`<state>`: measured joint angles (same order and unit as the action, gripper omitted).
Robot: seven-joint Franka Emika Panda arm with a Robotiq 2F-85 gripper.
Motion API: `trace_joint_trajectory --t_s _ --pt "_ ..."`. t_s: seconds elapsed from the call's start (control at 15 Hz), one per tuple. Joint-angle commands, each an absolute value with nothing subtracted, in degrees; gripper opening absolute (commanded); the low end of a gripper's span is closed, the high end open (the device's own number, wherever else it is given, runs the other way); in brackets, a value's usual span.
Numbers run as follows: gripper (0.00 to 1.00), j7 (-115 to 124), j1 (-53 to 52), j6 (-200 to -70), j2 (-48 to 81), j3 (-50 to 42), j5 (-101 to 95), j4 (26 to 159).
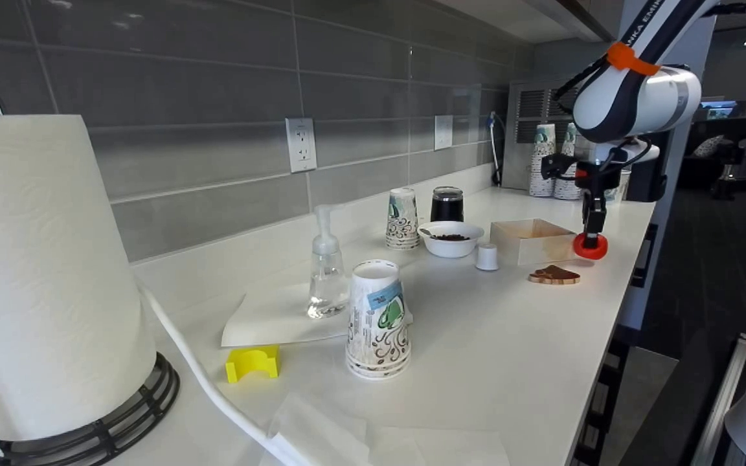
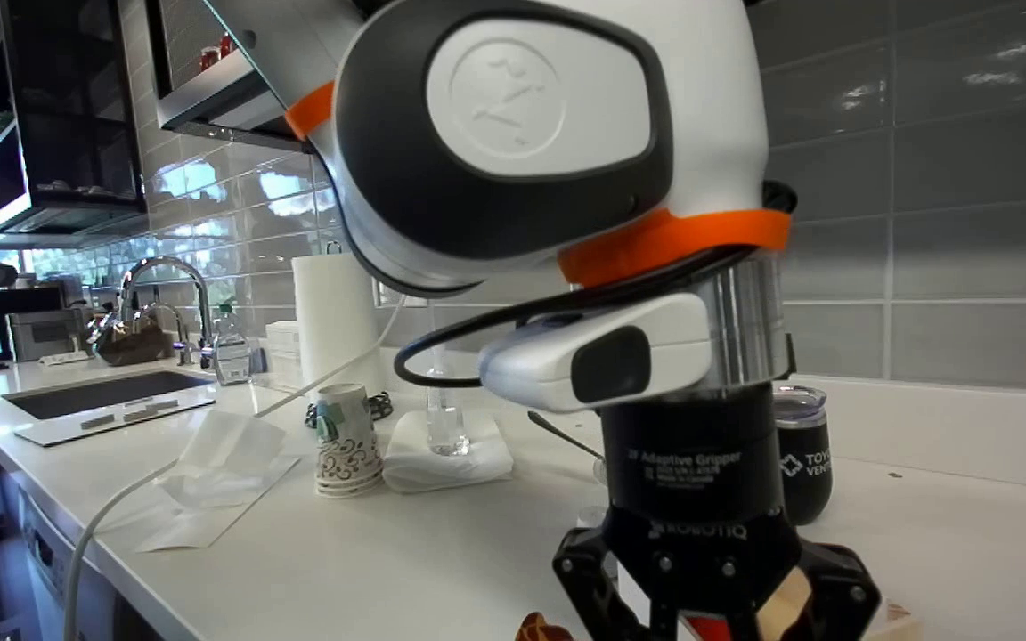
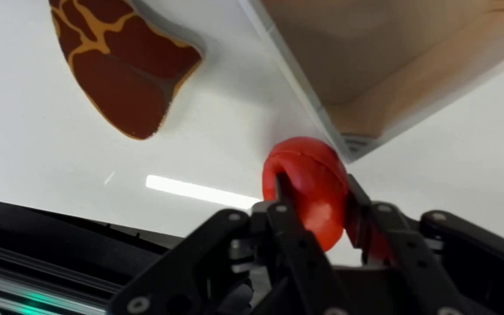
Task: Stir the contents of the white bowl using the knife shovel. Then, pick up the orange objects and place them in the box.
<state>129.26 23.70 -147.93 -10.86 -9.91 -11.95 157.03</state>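
Lower centre of the wrist view, the end effector pinches the orange-red lump near the box; probably light and somewhat slippery, it is best held across its middle.

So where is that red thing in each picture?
In an exterior view: the red thing is right of centre, just right of the tan box.
In an exterior view: only a sliver of the red thing, bottom edge, right of centre.
In the wrist view: the red thing is right of centre, gripped by the tool.
Shared landmark: brown steak-shaped piece, left of it in each.
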Motion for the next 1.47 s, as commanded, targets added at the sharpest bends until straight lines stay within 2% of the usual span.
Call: trace_joint_trajectory --t_s 0.0,0.33,0.53,1.4 --pt "0.08 132.03 26.16 -144.51 -19.17 -9.65 -17.18 158.05" --pt "0.08 126.6 25.43 -147.66 -26.86 -7.61 -15.13 158.01" --pt "0.08 124.85 24.19 -150.47 -27.26 -4.71 -14.25 157.62" --pt "0.08 115.39 18.59 -158.16 -11.2 -3.04 -8.81 151.41"
